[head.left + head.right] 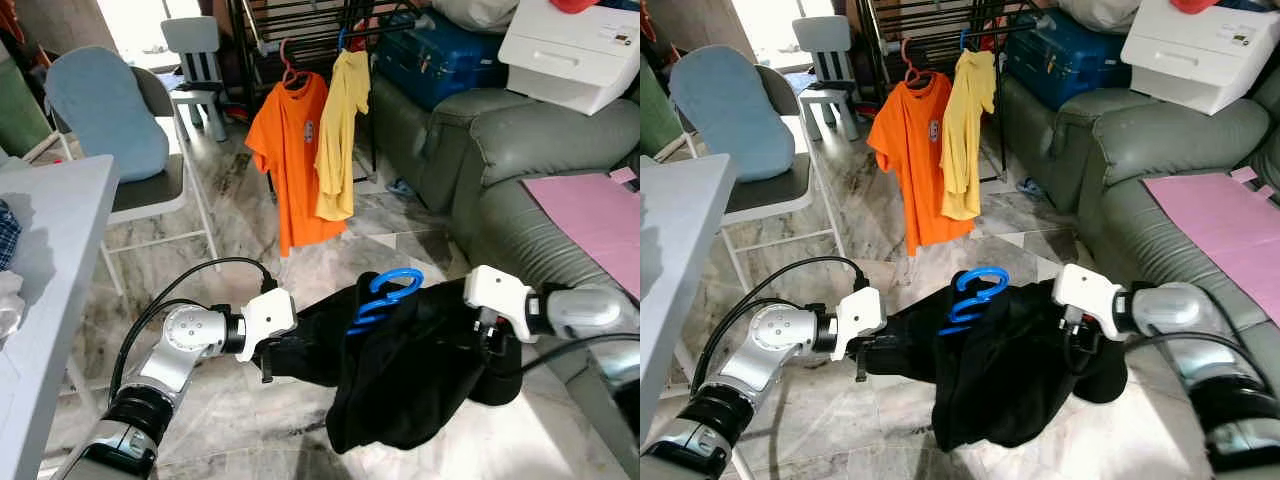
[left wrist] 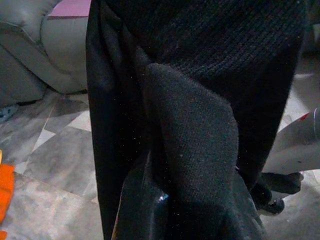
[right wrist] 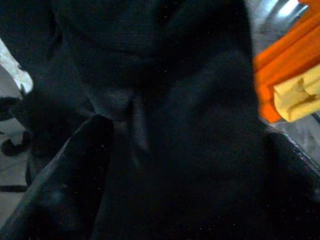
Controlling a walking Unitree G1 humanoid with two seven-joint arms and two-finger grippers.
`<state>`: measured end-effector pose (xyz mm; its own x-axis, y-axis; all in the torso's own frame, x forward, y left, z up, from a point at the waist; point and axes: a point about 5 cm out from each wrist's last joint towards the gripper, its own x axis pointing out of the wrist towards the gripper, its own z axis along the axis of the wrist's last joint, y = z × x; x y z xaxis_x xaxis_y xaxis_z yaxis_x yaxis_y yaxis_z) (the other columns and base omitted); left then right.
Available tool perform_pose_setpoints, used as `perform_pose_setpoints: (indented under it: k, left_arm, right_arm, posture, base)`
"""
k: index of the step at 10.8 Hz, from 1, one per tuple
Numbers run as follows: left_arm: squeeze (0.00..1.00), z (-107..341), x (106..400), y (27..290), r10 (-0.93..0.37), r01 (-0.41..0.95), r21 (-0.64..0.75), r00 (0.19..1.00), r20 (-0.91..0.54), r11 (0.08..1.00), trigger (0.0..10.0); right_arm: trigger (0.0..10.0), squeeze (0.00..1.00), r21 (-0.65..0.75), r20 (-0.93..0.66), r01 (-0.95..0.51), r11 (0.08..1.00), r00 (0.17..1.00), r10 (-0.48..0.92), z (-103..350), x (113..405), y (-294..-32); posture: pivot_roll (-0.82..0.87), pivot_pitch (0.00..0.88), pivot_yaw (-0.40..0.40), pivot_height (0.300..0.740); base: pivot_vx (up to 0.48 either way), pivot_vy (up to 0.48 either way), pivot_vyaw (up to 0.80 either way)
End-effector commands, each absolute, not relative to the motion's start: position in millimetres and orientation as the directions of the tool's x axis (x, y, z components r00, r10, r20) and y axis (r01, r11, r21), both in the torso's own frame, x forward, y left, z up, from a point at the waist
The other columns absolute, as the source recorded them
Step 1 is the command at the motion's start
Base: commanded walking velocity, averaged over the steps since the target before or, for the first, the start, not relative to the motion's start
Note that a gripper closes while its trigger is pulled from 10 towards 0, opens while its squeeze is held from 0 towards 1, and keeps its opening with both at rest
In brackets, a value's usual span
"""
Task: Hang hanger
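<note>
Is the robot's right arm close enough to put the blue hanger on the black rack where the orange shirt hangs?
Probably not yet. The blue plastic hanger sits low, and open marble floor lies before the black clothes rack. Nothing blocks the way.

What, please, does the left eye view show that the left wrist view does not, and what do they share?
Left eye view: the blue plastic hanger poking out of the garment's top, the left gripper and right gripper at the garment's two ends, and the yellow shirt on the black clothes rack.
Left wrist view: the fabric's knit weave, close up.
Both: the black knitted garment, the green sofa, the marble floor and the orange T-shirt.
</note>
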<state>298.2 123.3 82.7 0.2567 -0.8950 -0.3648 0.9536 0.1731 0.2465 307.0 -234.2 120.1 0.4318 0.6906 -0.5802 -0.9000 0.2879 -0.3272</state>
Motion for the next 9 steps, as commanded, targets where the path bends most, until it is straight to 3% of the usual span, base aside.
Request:
perform_pose_setpoints:
  k: [1, 2, 6, 7, 8, 9]
  left_arm:
    - [0.00, 92.0, 302.0, 124.3, -0.905, 0.947, 0.269, 0.264, -0.332, 0.177, 0.0]
    - [0.00, 91.8, 302.0, 124.3, -0.905, 0.947, 0.268, 0.263, -0.333, 0.177, 0.0]
    - [0.00, 88.2, 299.9, 123.7, -0.906, 0.952, 0.256, 0.254, -0.340, 0.171, 0.0]
    - [0.00, 86.8, 299.9, 124.7, -0.903, 0.952, 0.253, 0.253, -0.346, 0.170, 0.0]
    - [0.00, 86.9, 301.1, 126.1, -0.900, 0.952, 0.254, 0.257, -0.351, 0.173, 0.0]
    - [0.00, 86.8, 302.1, 127.3, -0.897, 0.951, 0.254, 0.262, -0.355, 0.177, 0.0]
  right_arm:
    - [1.1, 0.00, -0.325, -0.581, -0.910, 0.256, 0.406, 0.705, 122.3, 310.1, -230.0]
    - [0.0, 0.00, -0.338, -0.561, -0.903, 0.264, 0.419, 0.714, 123.9, 315.7, -224.5]
    - [0.0, 0.00, -0.332, -0.551, -0.919, 0.213, 0.372, 0.747, 126.6, 321.5, -211.9]
    - [7.6, 0.00, -0.302, -0.552, -0.934, 0.190, 0.334, 0.764, 127.8, 319.3, -210.9]
    - [10.0, 0.00, -0.294, -0.555, -0.937, 0.187, 0.327, 0.765, 128.6, 319.4, -211.5]
    - [10.0, 1.00, -0.264, -0.549, -0.943, 0.200, 0.318, 0.773, 129.2, 319.3, -212.6]
  posture:
    - [-0.19, 0.000, 0.042, 0.740]
    - [-0.19, 0.000, 0.041, 0.740]
    - [-0.18, 0.000, 0.039, 0.740]
    - [-0.18, 0.000, 0.039, 0.740]
    - [-0.18, 0.000, 0.040, 0.740]
    - [-0.18, 0.000, 0.040, 0.740]
  base:
    - [0.000, 0.000, 0.00]
    - [0.000, 0.000, 0.00]
    - [0.000, 0.000, 0.00]
    - [0.000, 0.000, 0.00]
    - [0.000, 0.000, 0.00]
    - [0.000, 0.000, 0.00]
